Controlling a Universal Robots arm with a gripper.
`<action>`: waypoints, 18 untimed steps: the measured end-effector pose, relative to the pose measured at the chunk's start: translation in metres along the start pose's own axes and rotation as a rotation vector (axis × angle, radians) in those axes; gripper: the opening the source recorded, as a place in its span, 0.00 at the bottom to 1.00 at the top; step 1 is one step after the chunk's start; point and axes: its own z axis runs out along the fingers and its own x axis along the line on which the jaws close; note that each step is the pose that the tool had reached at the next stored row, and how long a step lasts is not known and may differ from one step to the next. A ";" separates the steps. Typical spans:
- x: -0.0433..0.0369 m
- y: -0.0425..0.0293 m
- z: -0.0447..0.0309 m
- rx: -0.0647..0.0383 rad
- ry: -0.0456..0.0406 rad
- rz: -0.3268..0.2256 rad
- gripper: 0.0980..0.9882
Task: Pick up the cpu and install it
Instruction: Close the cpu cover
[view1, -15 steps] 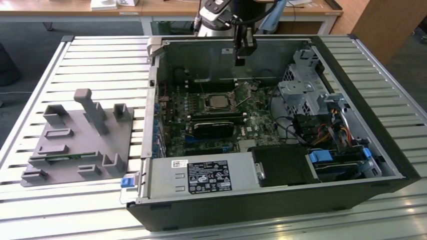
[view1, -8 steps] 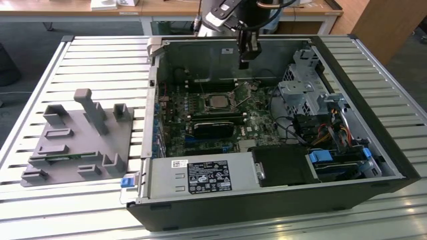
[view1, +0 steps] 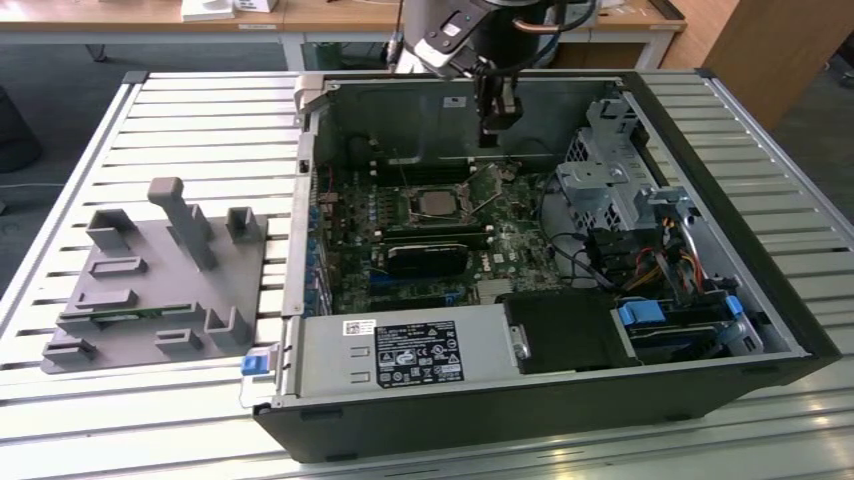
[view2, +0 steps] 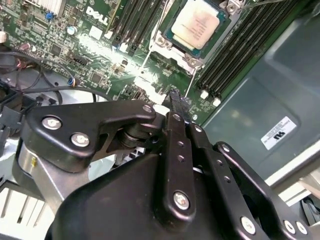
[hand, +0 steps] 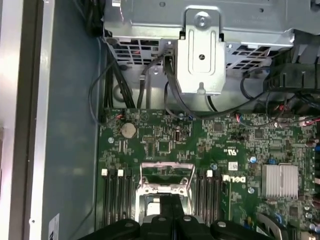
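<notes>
Hovering above the motherboard (view1: 521, 240), the gripper (view1: 493, 130) is closed tight and holds nothing. The cpu (view2: 197, 22) sits in its socket (view2: 161, 38), apart from the gripper.

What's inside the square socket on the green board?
The cpu lies in the socket, silvery top facing up. Whatever is under it is hidden.

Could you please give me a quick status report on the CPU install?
End effector shut, empty, hovering above the motherboard. Cpu lying in the socket, apart from it. Nothing seen between them.
</notes>
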 end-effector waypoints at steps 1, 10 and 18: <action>0.0000 0.0015 0.0018 0.002 0.0000 0.000 0.01; 0.0002 0.0091 0.0164 0.011 0.0002 0.000 0.01; 0.0004 0.0115 0.0225 0.011 0.0002 0.000 0.01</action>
